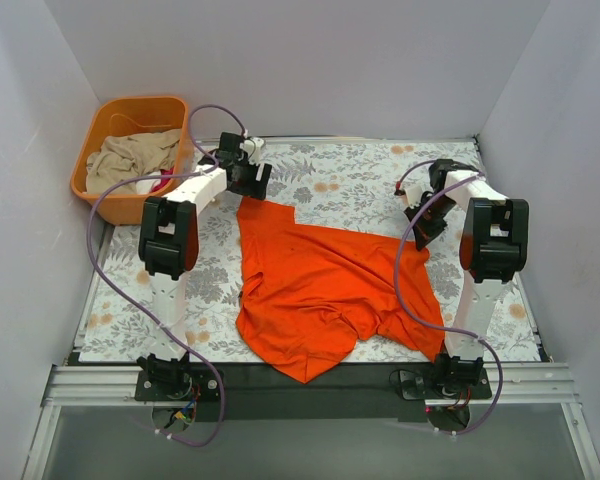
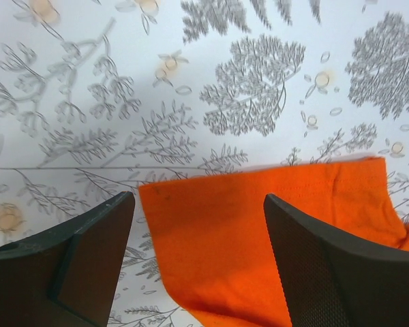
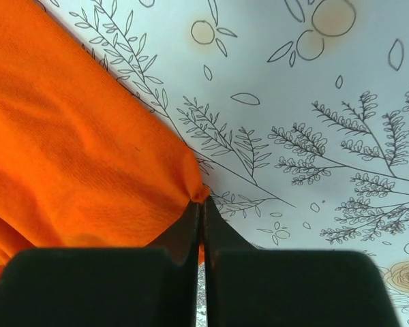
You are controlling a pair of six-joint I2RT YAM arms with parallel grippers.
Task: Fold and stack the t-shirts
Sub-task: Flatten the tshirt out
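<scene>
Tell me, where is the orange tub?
Top view: the rigid orange plastic tub sits at the far left corner of the floral tablecloth, just left of the left arm's pincer.

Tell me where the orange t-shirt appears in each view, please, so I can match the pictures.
Top external: orange t-shirt spread in the centre of the picture.
Left wrist: one edge of it in the lower centre and right.
Right wrist: it fills the left side.
Shared landmark: the floral tablecloth under it, in every view.

We see the shirt [image 1: 315,285] as matt, finely knit cloth, the tablecloth [image 1: 350,185] smooth and printed, the tub [image 1: 145,102] glossy plastic.
</scene>
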